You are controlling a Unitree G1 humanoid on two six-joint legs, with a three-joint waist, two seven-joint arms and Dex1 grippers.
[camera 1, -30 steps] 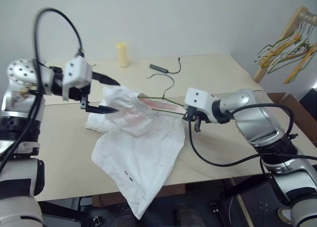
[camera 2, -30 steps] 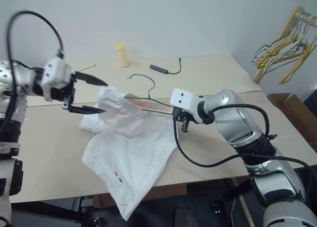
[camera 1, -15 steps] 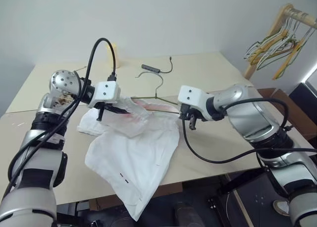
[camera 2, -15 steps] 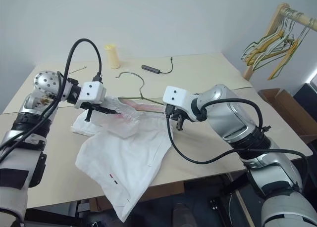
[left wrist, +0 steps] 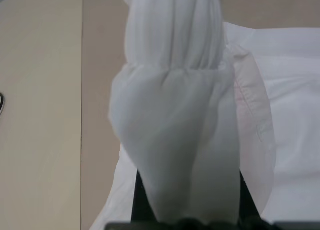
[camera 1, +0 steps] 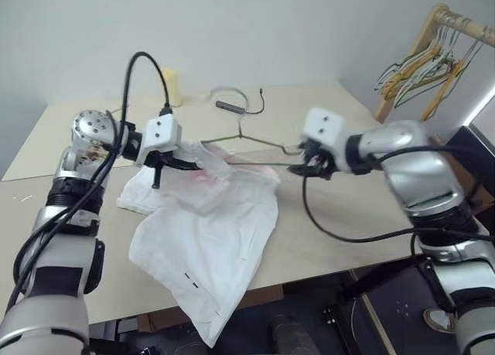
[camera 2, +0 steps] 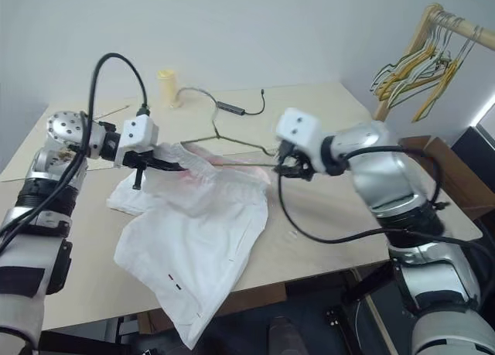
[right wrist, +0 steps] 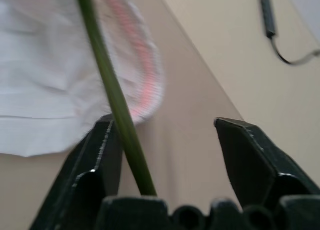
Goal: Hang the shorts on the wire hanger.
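Observation:
The white shorts [camera 1: 209, 231] lie spread on the table [camera 1: 332, 216], one leg hanging over the front edge. My left gripper [camera 1: 182, 163] is shut on the gathered waistband, and bunched fabric [left wrist: 175, 115] covers its fingers in the left wrist view. The wire hanger [camera 2: 247, 144] is tilted up off the table, with its hook blurred toward the back. Its lower wire runs over the pink-tinted waistband. My right gripper [camera 1: 309, 165] is open at the hanger's right end. In the right wrist view the green wire [right wrist: 112, 89] leans against one finger [right wrist: 95, 160], with the other finger standing well apart.
A pale yellow cylinder [camera 1: 172, 84] and a black device with a cable [camera 1: 232, 106] sit at the back of the table. A wooden rack holding yellow and green hangers [camera 1: 425, 57] stands at the right, with a cardboard box [camera 2: 445, 150] below it.
My left gripper, open around the waistband a second ago, has shut on it. My right gripper has opened and moved up and right. The hanger has tipped upward.

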